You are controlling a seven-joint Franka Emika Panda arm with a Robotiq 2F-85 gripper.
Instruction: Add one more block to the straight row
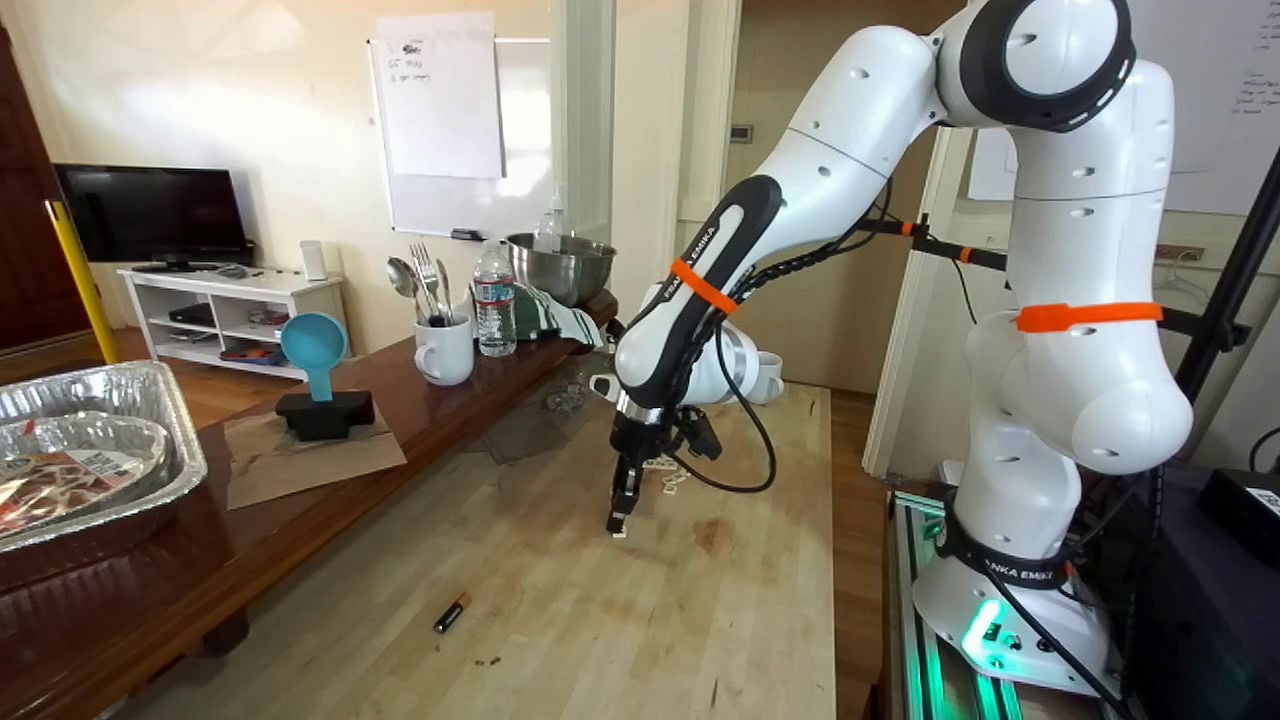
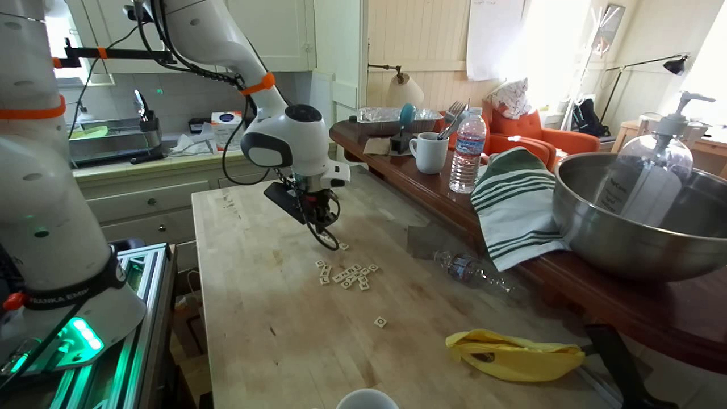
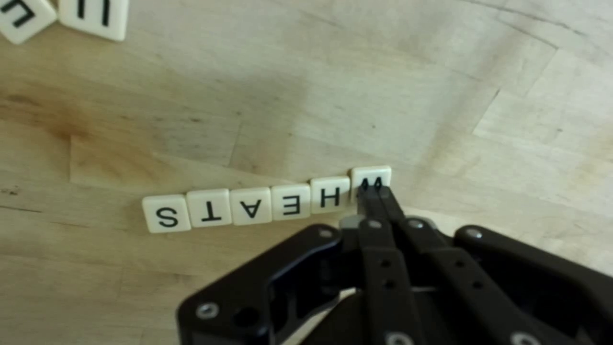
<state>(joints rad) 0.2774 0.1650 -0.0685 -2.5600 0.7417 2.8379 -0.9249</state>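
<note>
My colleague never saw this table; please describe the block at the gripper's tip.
On the table, find the gripper. Shut, it is at one end of a row of six letter blocks. In the wrist view, the block is the only one it partly hides.

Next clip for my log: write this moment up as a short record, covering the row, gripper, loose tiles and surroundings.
Row: six pale letter tiles in a line
Gripper: shut, over the end tile; contact cannot be told
Letter on the end tile: partly covered
Loose tiles: mostly clustered, with a lone tile apart from them
Surface: wooden tabletop with a battery lying on it
Also in view: upright water bottle
</note>
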